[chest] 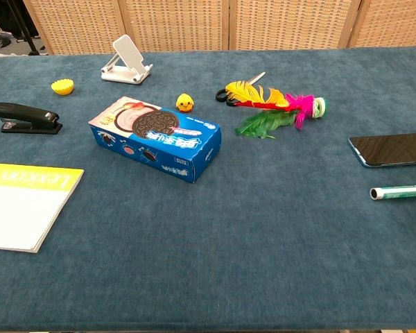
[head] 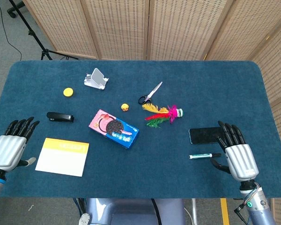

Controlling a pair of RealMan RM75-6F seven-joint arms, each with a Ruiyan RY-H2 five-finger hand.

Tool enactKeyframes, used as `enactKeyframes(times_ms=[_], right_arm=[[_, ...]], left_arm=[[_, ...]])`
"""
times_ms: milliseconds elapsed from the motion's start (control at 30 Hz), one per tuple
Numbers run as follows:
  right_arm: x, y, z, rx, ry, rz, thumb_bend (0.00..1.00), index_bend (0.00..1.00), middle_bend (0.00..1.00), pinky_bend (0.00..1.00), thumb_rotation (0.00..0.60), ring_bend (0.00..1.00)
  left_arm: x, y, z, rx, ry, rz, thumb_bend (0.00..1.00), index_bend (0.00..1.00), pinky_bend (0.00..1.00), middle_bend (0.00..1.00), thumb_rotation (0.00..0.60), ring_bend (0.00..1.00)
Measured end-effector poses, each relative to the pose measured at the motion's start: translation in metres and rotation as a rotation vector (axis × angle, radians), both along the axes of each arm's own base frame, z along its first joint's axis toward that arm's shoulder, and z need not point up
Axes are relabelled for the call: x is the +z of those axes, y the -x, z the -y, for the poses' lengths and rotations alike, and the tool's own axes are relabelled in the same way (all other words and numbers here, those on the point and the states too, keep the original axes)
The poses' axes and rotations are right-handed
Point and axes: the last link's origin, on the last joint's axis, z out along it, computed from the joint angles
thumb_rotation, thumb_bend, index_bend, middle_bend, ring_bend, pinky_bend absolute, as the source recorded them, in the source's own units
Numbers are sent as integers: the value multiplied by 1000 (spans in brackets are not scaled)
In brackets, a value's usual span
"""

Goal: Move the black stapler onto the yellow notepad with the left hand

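Note:
The black stapler lies flat on the blue table at the left, just beyond the yellow-topped notepad. My left hand hovers above the table's left edge, left of the notepad and nearer than the stapler, fingers extended and apart, holding nothing. My right hand hovers above the right front, fingers spread, touching nothing I can make out. Neither hand shows in the chest view.
A blue cookie box lies right of the stapler. Beyond are a yellow cap, white phone stand, small yellow duck, scissors and feather toy. A phone and marker lie by my right hand.

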Motion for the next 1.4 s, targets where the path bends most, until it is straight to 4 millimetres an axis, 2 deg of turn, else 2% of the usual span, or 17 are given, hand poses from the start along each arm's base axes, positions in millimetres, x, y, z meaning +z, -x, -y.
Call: enactKeyframes(times_ms=[1000,1133,1400], right_arm=[[4,1,1,-6,16,4,208,257,27,55,600,0],[3,2,0,-12,10,2,208,257,28,55,600,0],[2,2,0,-12,10,-3,208,257,28,55,600,0]], left_arm=[[-1,-1,-4,21,25,26,0,0,20,0,600,0],[0,0,-13,28,47,13,0,0,20,0,600,0],[6,13,-54,58,99,-52,0,0,20,0,600,0]])
